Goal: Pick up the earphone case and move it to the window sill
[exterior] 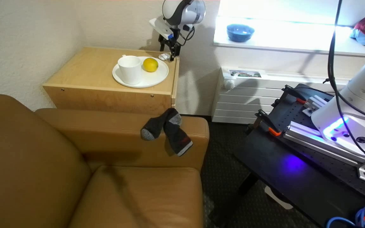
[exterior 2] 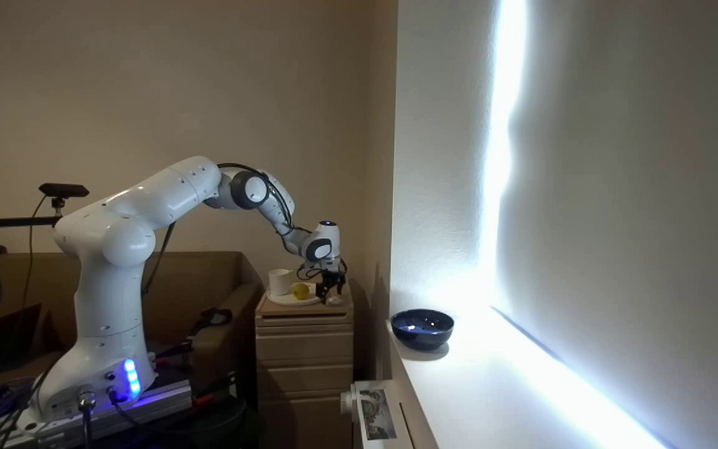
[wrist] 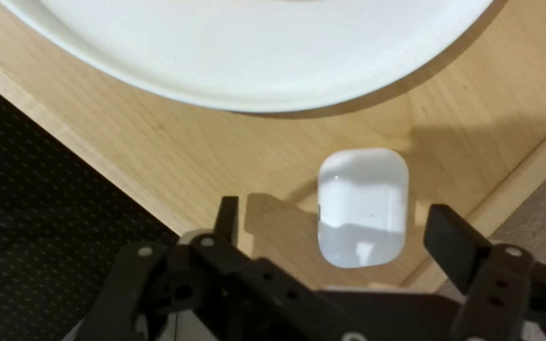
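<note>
Counter (exterior: 84,71) is sitting by the couch (exterior: 138,193) in a corner (exterior: 81,28); case (wrist: 363,208) is lying longways toward the plate (wrist: 254,52), jaws gaping wide.

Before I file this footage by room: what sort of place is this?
Likely a living room or office lounge, judging by the brown sofa, the wooden cabinet and the radiator below the window sill.

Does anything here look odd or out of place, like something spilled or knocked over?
Yes: what looks like a dark grey sock lies draped over the sofa's armrest, an unusual spot for clothing. I see nothing spilled; the white cup stands upright on the plate.
</note>
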Robot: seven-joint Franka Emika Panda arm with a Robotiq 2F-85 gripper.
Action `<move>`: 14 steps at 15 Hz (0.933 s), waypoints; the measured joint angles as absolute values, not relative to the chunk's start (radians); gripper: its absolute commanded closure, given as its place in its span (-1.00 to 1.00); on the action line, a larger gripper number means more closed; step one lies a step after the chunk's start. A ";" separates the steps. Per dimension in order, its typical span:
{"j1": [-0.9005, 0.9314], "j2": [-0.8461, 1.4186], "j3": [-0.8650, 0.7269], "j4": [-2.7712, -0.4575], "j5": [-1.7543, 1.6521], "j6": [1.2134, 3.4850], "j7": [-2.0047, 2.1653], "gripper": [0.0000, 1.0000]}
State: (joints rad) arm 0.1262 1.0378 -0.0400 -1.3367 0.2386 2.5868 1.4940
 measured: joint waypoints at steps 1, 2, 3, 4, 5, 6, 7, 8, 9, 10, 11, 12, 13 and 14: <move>0.124 1.051 -0.039 -1.329 0.239 2.587 1.494 -1.00; 0.121 1.066 -0.037 -1.319 0.240 2.588 1.494 -1.00; 0.118 1.072 -0.034 -1.308 0.241 2.587 1.494 -1.00; 0.115 1.077 -0.032 -1.301 0.241 2.586 1.494 -1.00; 0.113 1.080 -0.031 -1.295 0.243 2.585 1.494 -1.00; 0.111 1.081 -0.029 -1.291 0.243 2.585 1.494 -1.00; 0.110 1.083 -0.028 -1.289 0.244 2.585 1.494 -1.00; 0.110 1.084 -0.028 -1.287 0.244 2.583 1.494 -1.00; 0.109 1.085 -0.027 -1.284 0.244 2.578 1.494 -1.00; 0.107 1.087 -0.027 -1.278 0.245 2.568 1.498 -1.00; 0.103 1.092 -0.024 -1.267 0.247 2.554 1.499 -0.50; 0.096 1.099 -0.018 -1.252 0.251 2.536 1.499 -0.46; 0.086 1.106 -0.011 -1.233 0.256 2.508 1.499 -0.35; 0.076 1.109 -0.005 -1.218 0.263 2.471 1.499 -0.19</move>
State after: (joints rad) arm 0.0757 1.1088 -0.0046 -1.2175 0.2627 2.4714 1.4986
